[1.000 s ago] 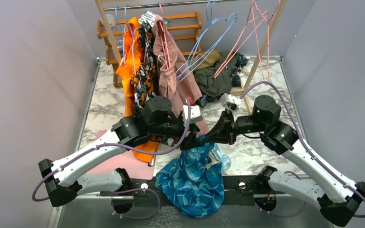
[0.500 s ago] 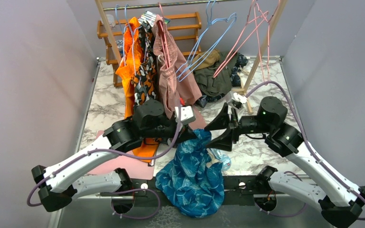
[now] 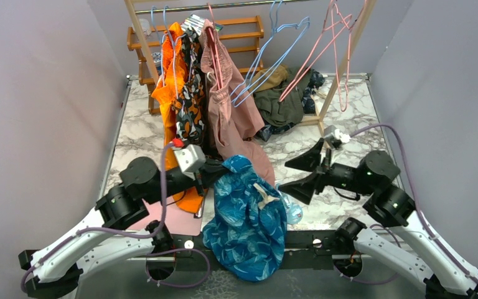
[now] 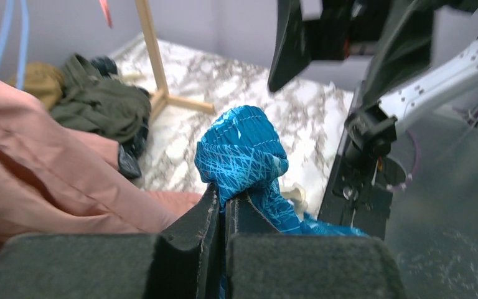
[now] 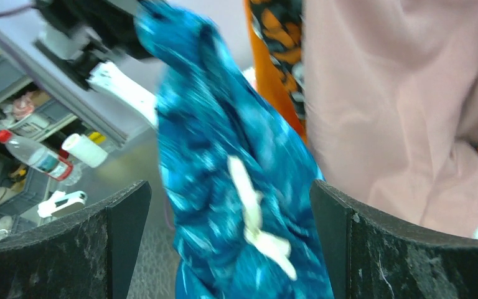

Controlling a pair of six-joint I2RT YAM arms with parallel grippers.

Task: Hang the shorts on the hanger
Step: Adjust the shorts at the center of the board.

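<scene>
Marble table (image 3: 137, 134), near edge: left gripper (image 4: 223, 199) pinches the shorts (image 3: 249, 218) aloft to hang free; right gripper (image 3: 305, 175) spread, empty

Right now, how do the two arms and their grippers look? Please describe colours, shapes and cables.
The left arm and right arm have white links between rounded black joints. A thin purple cable runs along each. Each wrist carries a small white camera box. The left gripper and right gripper are black, with broad wedge-shaped fingers of rough, speckled material.
</scene>
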